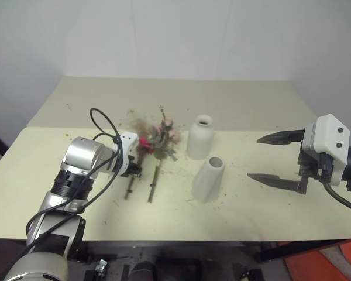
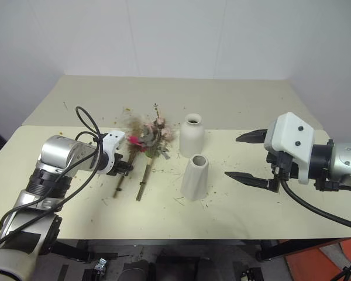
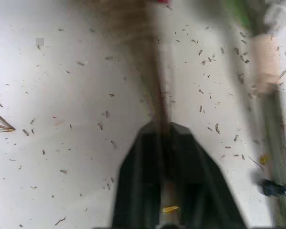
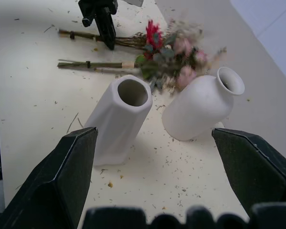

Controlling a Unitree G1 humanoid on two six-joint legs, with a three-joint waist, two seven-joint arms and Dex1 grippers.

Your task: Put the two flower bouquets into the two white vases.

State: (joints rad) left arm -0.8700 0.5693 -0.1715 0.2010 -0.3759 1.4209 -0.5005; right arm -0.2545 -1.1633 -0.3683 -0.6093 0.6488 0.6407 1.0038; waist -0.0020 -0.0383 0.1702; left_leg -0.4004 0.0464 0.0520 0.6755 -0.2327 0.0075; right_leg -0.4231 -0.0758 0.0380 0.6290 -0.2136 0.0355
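The left hand (image 2: 124,167) is closing tight on the stems of the slim gerbera bouquet (image 2: 127,159), which is lying flat on the counter (image 2: 245,211) with its magenta head pointing toward 12 o'clock. Just at 3 o'clock of it, the fuller rose bouquet (image 2: 152,143) is lying parallel, its blooms mingling with the gerbera's dried sprigs. The bottle-shaped vase (image 2: 191,135) is standing upright at 3 o'clock of the flowers, and the tapered vase (image 2: 195,177) is standing near it at 6 o'clock. The right hand (image 2: 245,158) is hovering wide open and empty, at 3 o'clock of both vases.

To do this step well, the left hand is probably best lifting slowly and straight up, so the sprigs are pulling free of the roses without dragging them, then swinging the stems downward before approaching a vase mouth.

In the left wrist view the stems are blurring between the fingers (image 3: 138,186), so how many stems are caught is hard to judge. Where the two bouquets overlap, their blooms are difficult to separate.
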